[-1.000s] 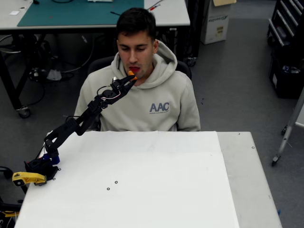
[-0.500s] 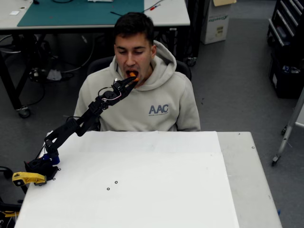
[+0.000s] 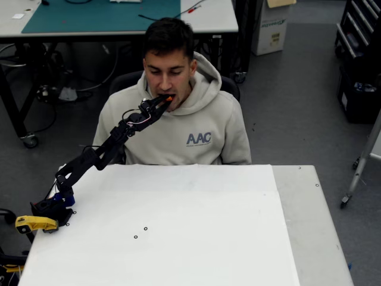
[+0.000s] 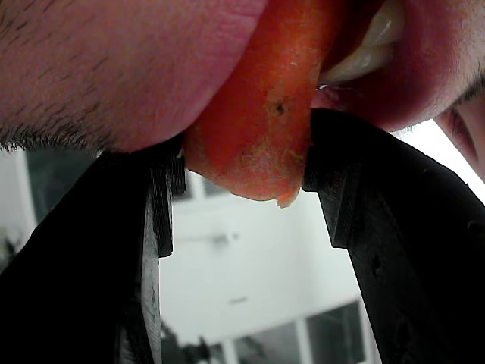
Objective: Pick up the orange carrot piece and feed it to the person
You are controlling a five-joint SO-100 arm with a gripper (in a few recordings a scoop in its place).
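Now I see my gripper (image 3: pixel 168 99) raised off the white table (image 3: pixel 178 226) to the person (image 3: pixel 178 119) seated behind it, its two black fingers (image 4: pixel 356 189) clamped on the carrot piece (image 4: pixel 258 129), whose upper end sits between his lips, against his teeth.

- We see the white bench (image 3: pixel 196 226) filling the lower centre of the overhead view.
- We see the arm's base (image 3: pixel 50 210) and its yellow part (image 3: pixel 34 223) at the bench's lower-left edge.
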